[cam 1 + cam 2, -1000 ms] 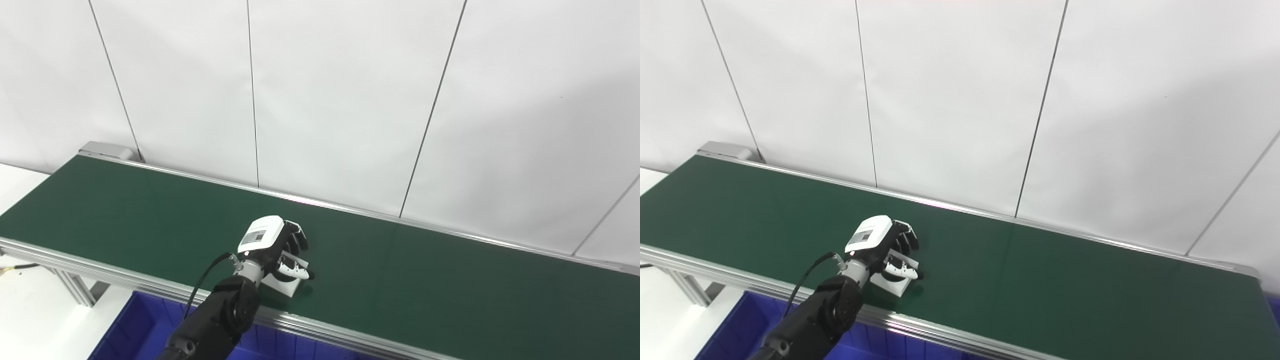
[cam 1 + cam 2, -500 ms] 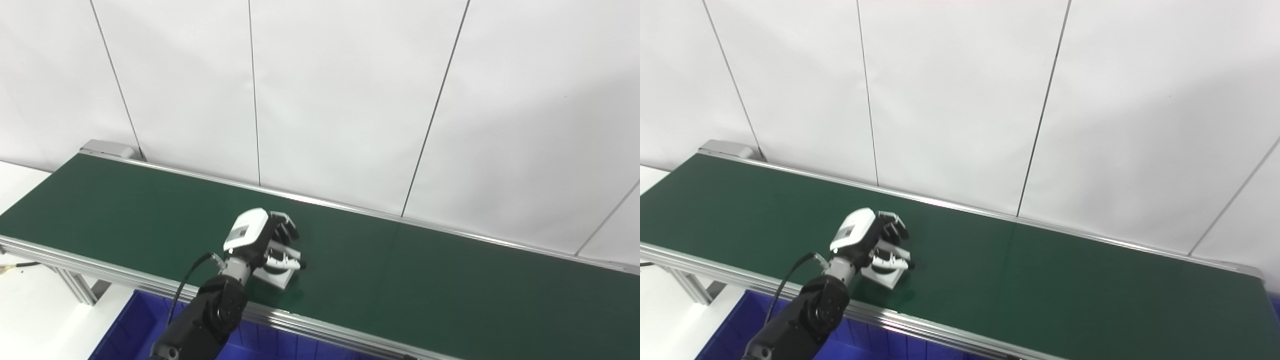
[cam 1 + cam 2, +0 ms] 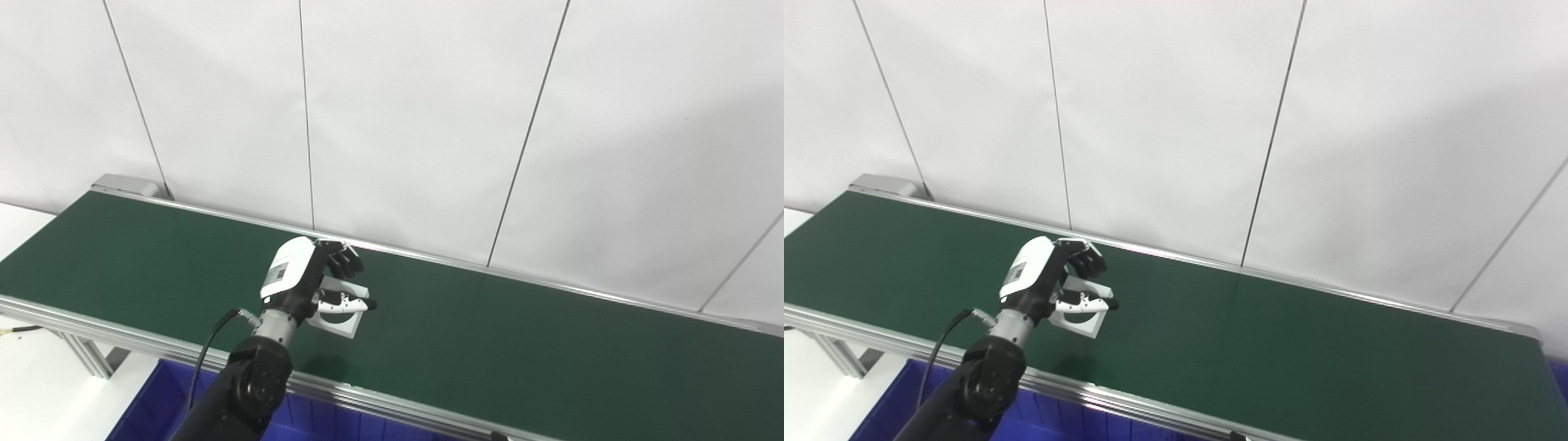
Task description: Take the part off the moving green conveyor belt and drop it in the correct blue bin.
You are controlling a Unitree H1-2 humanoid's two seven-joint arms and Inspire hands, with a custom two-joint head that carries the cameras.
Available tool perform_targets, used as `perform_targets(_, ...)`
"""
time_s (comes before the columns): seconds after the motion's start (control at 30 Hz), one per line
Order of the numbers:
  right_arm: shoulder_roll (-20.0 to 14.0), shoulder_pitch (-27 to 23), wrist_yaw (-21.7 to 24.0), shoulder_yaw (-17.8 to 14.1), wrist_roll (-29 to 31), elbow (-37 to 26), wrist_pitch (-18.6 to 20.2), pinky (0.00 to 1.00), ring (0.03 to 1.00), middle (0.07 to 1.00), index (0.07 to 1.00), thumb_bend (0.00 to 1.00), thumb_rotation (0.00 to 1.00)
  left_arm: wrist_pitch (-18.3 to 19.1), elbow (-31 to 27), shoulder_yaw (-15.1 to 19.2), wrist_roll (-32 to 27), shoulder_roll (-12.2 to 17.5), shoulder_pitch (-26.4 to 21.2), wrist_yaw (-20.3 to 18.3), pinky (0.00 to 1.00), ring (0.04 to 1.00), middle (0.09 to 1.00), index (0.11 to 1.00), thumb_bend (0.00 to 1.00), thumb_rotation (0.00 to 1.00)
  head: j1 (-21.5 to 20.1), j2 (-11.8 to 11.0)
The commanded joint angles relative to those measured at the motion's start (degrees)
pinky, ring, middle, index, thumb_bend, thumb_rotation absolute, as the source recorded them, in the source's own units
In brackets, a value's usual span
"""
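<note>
— Which step is this?

— The pick, as I read it. The left robot hand (image 3: 309, 278) is clamped on the part (image 3: 338, 312), a flat white square piece with a dark round hole; the thumb lies across its top and the dark fingers (image 3: 343, 262) curl over its far edge. The part looks tilted and lifted just clear of the green conveyor belt (image 3: 520, 349), with a faint shadow below the robot hand, though I can't be sure every corner is off.

— And the right robot hand?

— Barely in view, just a dark tip at the bottom edge.

— What does the next move call for?

— Carrying the part back toward the robot's side of the belt, over the aluminium rail (image 3: 367, 401), to the blue bin (image 3: 153, 404) that sits below and behind the robot hand. The hold looks shallow, so a steady carry matters. Which bin is correct, I can't tell; only a corner shows.
</note>
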Motion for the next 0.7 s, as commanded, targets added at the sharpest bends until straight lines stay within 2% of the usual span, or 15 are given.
perform_targets(0.0, 0.47, -0.47, -0.65, -0.07, 0.03, -1.64, -3.05, 0.78, 0.851, 0.864, 0.879, 0.96, 0.23, -1.99, -2.85, 0.67, -0.35, 0.27, -0.14, 0.31, 0.27, 0.455, 0.471, 0.485, 0.50, 0.00, 0.06, 0.04)
perform_targets(0.1, 0.55, -0.32, -0.56, 0.09, -0.24, -2.60, -2.19, 0.79, 0.852, 0.862, 0.881, 0.96, 0.24, -2.07, -5.46, 1.15, -1.71, 0.40, 2.77, -1.05, 0.31, 0.451, 0.443, 0.498, 0.50, 0.00, -0.82, 1.36)
perform_targets(0.3, 0.95, -0.10, -0.74, 0.03, -0.22, -3.56, -2.20, 0.81, 0.854, 0.861, 0.884, 0.97, 0.20, -3.79, -8.67, 1.36, -2.52, 0.38, 8.21, -1.42, 0.29, 0.473, 0.460, 0.486, 0.50, 0.00, -2.39, 3.57)
perform_targets(0.33, 0.97, -0.12, -0.77, 0.00, -0.33, -3.73, -2.22, 0.80, 0.849, 0.857, 0.883, 0.98, 0.20, -4.15, -8.98, 1.39, -2.92, 0.31, 8.93, -1.50, 0.30, 0.436, 0.433, 0.501, 0.50, 0.00, -2.76, 4.46)
perform_targets(0.53, 1.11, 0.46, -0.26, -0.08, 0.00, -6.06, -0.45, 0.82, 0.863, 0.868, 0.891, 1.00, 0.20, -5.41, -10.80, 0.84, -3.42, 0.01, 13.36, -2.37, 0.30, 0.466, 0.467, 0.487, 0.50, 0.00, -4.33, 7.73)
perform_targets(0.6, 1.19, 0.60, -0.39, -0.04, -0.28, -6.37, -0.36, 0.83, 0.866, 0.869, 0.894, 1.00, 0.21, -6.22, -10.83, 0.42, -3.72, -0.03, 14.53, -2.54, 0.31, 0.429, 0.433, 0.508, 0.49, 0.00, -4.61, 8.16)
perform_targets(0.67, 1.19, 0.69, -0.49, 0.10, -0.64, -6.36, -0.73, 0.84, 0.869, 0.871, 0.901, 1.00, 0.22, -7.53, -10.26, -0.11, -4.09, -0.18, 15.74, -2.47, 0.32, 0.415, 0.435, 0.518, 0.49, 0.00, -4.75, 8.94)
